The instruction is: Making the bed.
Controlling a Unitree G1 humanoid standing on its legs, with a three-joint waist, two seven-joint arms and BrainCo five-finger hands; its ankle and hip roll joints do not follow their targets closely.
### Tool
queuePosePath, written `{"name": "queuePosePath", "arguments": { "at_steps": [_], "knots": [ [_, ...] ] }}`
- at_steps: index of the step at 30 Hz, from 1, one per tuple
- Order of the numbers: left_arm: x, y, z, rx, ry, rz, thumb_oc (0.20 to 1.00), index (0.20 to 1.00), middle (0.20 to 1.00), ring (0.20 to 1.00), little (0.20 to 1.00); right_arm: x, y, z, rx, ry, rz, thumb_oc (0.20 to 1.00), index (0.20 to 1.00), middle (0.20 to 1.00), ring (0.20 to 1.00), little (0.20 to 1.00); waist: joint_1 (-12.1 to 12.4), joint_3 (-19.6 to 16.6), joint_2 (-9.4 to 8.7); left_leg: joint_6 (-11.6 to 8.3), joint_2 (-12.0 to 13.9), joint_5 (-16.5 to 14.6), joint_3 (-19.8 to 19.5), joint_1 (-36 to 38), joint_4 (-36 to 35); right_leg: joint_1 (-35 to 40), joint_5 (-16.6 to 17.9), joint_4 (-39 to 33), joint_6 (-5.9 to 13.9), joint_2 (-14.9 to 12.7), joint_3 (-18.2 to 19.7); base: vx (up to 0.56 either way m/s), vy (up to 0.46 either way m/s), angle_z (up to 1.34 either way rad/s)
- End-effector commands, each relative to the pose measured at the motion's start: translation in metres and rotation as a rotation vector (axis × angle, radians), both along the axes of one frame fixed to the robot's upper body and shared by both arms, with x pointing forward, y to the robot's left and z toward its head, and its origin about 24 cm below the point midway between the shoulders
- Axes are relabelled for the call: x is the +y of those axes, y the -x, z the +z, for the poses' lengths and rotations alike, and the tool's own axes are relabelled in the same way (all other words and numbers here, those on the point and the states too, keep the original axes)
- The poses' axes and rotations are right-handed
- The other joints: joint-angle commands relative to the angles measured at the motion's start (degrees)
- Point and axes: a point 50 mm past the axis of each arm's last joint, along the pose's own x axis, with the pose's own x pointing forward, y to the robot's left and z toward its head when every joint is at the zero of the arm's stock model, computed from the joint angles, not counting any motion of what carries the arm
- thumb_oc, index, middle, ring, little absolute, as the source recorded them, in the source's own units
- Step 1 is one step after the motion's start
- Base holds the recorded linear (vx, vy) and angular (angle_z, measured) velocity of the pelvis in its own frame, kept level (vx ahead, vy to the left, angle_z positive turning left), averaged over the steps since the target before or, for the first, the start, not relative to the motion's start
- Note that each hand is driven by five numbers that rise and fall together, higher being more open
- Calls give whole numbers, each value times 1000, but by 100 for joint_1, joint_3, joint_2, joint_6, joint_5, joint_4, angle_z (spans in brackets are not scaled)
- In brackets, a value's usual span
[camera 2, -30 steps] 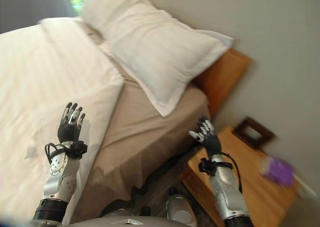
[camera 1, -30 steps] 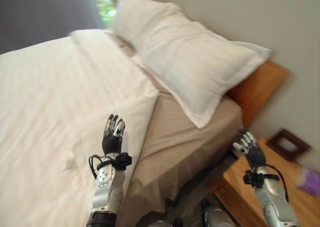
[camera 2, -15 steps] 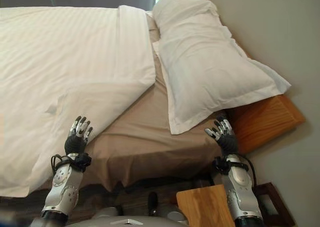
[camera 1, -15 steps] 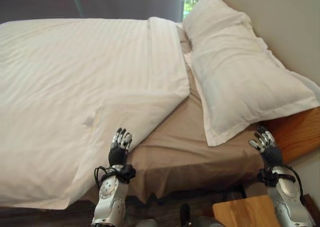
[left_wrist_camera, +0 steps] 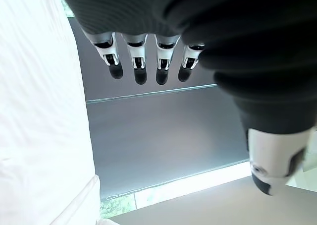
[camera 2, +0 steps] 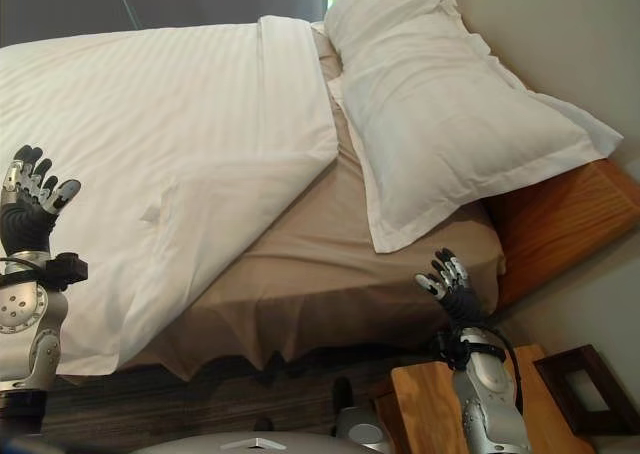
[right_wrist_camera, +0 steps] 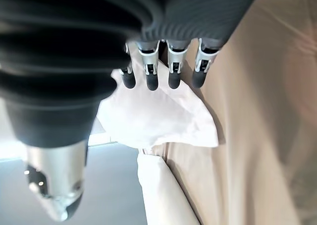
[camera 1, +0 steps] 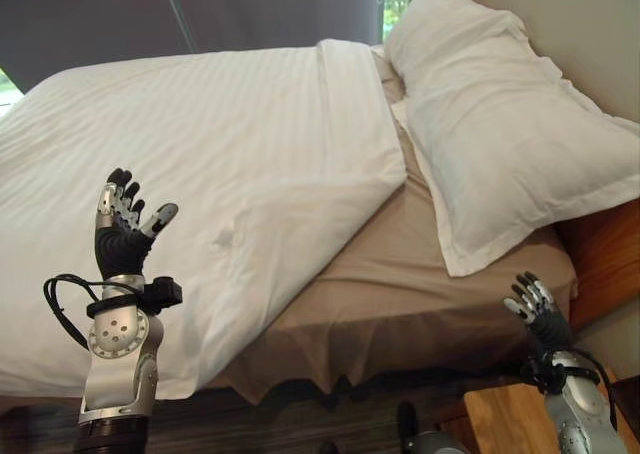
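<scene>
Left hand [camera 1: 122, 239] has lifted beside the white duvet [camera 1: 200, 174], right hand [camera 1: 535, 309] dropped lower; both open, empty, so nothing's tidied yet.

A dark grey curtain [camera 1: 200, 14] hangs behind, daylight at its edge. A beige wall [camera 2: 560, 44] stands beside a wooden nightstand [camera 2: 425, 404] on dark floor [camera 2: 150, 409].

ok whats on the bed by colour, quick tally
white: 2, the duvet and the pillow
tan: 1, the sheet
total: 3
</scene>
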Motion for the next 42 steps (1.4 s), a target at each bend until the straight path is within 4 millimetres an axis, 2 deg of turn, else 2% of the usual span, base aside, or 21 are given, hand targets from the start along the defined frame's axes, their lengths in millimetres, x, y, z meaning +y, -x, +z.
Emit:
{"name": "queuePosePath", "arguments": {
  "at_steps": [1, 3, 4, 6, 9, 14, 18, 20, 23, 26, 27, 28, 31, 32, 33, 36, 37, 39, 40, 41, 42],
  "knots": [
    [86, -26, 72, 84, -278, 305, 1000, 1000, 1000, 1000, 1000, 1, 2, 14, -45, 3, 90, 1000, 1000, 1000, 1000, 1000, -315, -145, -162, -161, 59, 251, 66, -285, 4, 583, -873, 271, 397, -191, 140, 16, 65, -8],
    [93, -29, 76, 100, -280, 325, 1000, 1000, 1000, 1000, 1000, 2, 4, 13, -39, -7, 89, 1000, 1000, 1000, 1000, 1000, -321, -140, -179, -162, 56, 250, 86, -308, 4, 554, -857, 262, 411, -192, 162, -17, 39, -35],
    [108, -30, 78, 143, -258, 389, 1000, 1000, 1000, 1000, 1000, 1, 11, 8, -11, -11, 87, 1000, 1000, 1000, 1000, 1000, -419, -97, -185, -174, 66, 263, 140, -360, 4, 463, -826, 261, 441, -190, 196, -49, 58, -31],
    [111, -33, 77, 166, -245, 396, 1000, 1000, 1000, 1000, 1000, 1, 12, 6, -1, -13, 85, 1000, 1000, 1000, 1000, 1000, -442, -65, -202, -179, 71, 272, 165, -407, 4, 391, -806, 270, 447, -184, 225, -57, 38, -6],
    [120, -40, 81, 282, -326, 443, 1000, 1000, 1000, 1000, 1000, 1, 11, 5, 7, -19, 91, 1000, 1000, 1000, 1000, 1000, -580, 78, -229, -201, 97, 339, 258, -625, 4, 122, -714, 258, 476, -163, 296, -82, 34, -19],
    [107, -59, 85, 256, -282, 432, 1000, 1000, 1000, 1000, 1000, 4, 10, 5, 4, -38, 92, 1000, 1000, 1000, 1000, 1000, -686, 329, -272, -212, 112, 410, 321, -976, 4, -284, -593, 272, 503, -156, 388, -94, 38, -14],
    [102, -66, 87, 231, -228, 417, 1000, 1000, 1000, 1000, 1000, 5, 8, 7, -3, -32, 105, 1000, 1000, 1000, 1000, 1000, -720, 455, -287, -221, 108, 456, 364, -1139, 4, -483, -540, 280, 495, -147, 435, -60, 19, -6],
    [92, -77, 94, 197, -203, 392, 1000, 1000, 1000, 1000, 1000, 5, 6, 10, -11, -26, 111, 1000, 1000, 1000, 1000, 1000, -786, 645, -305, -242, 113, 530, 386, -1356, 4, -709, -486, 296, 488, -141, 482, -134, 16, -3],
    [90, -80, 95, 211, -210, 400, 1000, 1000, 1000, 1000, 1000, 7, 5, 11, -14, -22, 122, 1000, 1000, 1000, 1000, 1000, -822, 758, -340, -261, 111, 580, 403, -1524, 4, -870, -424, 294, 486, -144, 488, -95, -5, -2],
    [91, -82, 90, 254, -217, 422, 1000, 1000, 1000, 1000, 1000, 8, 3, 13, -20, -15, 131, 1000, 1000, 1000, 1000, 1000, -858, 878, -377, -275, 126, 641, 423, -1689, 4, -1027, -351, 255, 484, -132, 502, -55, -19, -11],
    [90, -84, 77, 305, -182, 423, 1000, 1000, 1000, 1000, 1000, 10, 1, 14, -25, -17, 138, 1000, 1000, 1000, 1000, 1000, -883, 983, -404, -286, 139, 684, 442, -1770, 4, -1121, -329, 251, 480, -128, 504, -35, -15, -4],
    [90, -84, 77, 305, -182, 422, 1000, 1000, 1000, 1000, 1000, 10, 1, 14, -25, -17, 138, 1000, 1000, 1000, 1000, 1000, -884, 978, -401, -286, 140, 686, 441, -1780, 4, -1132, -329, 255, 479, -127, 503, -62, -28, 2],
    [84, -87, 50, 443, -201, 378, 1000, 1000, 1000, 1000, 1000, 15, -3, 16, -33, -15, 156, 1000, 1000, 1000, 1000, 1000, -920, 1108, -432, -309, 164, 723, 483, -1861, 4, -1219, -304, 241, 469, -117, 515, 0, 0, 0],
    [82, -88, 44, 477, -215, 361, 693, 693, 693, 693, 693, 15, -4, 17, -36, -10, 161, 1000, 1000, 1000, 1000, 1000, -923, 1123, -434, -314, 163, 718, 500, -1867, 4, -1232, -303, 230, 466, -115, 521, 7, -8, -3],
    [77, -91, 35, 528, -240, 332, 200, 200, 200, 200, 200, 16, -5, 17, -36, -9, 172, 1000, 1000, 1000, 1000, 1000, -939, 1133, -436, -321, 171, 710, 530, -1859, 4, -1231, -306, 217, 461, -114, 547, 0, 0, 0],
    [66, -97, 28, 554, -269, 289, 200, 200, 200, 200, 200, 16, -5, 16, -32, -5, 183, 1000, 1000, 1000, 1000, 1000, -964, 1109, -426, -329, 178, 677, 567, -1810, 4, -1197, -328, 207, 460, -107, 565, 27, -8, -1],
    [50, -107, 33, 533, -333, 233, 200, 200, 200, 200, 200, 15, -4, 16, -30, 1, 196, 1000, 1000, 1000, 1000, 1000, -977, 1070, -405, -333, 182, 644, 585, -1748, 4, -1149, -350, 198, 458, -114, 571, 40, -12, -1],
    [42, -113, 39, 503, -354, 213, 200, 200, 200, 200, 200, 15, -3, 15, -27, 2, 202, 1000, 1000, 1000, 1000, 1000, -975, 1065, -391, -331, 179, 629, 592, -1708, 4, -1110, -364, 192, 456, -115, 562, 41, -12, 2],
    [20, -124, 56, 402, -384, 152, 200, 200, 200, 200, 200, 15, -3, 17, -33, 12, 217, 1000, 1000, 1000, 1000, 1000, -986, 1012, -346, -333, 166, 607, 590, -1647, 4, -1034, -394, 184, 455, -119, 549, 48, -11, 5],
    [8, -128, 64, 340, -385, 111, 200, 200, 200, 200, 200, 14, -2, 15, -25, 13, 217, 1000, 1000, 1000, 1000, 1000, -979, 998, -325, -331, 163, 597, 583, -1607, 4, -983, -407, 180, 453, -121, 538, 48, -12, 3],
    [8, -128, 64, 340, -385, 111, 200, 200, 200, 200, 200, 14, -2, 15, -25, 13, 217, 1000, 1000, 1000, 1000, 1000, -980, 999, -325, -331, 163, 597, 583, -1605, 4, -981, -407, 180, 453, -121, 537, 40, -17, 2]
  ]
}}
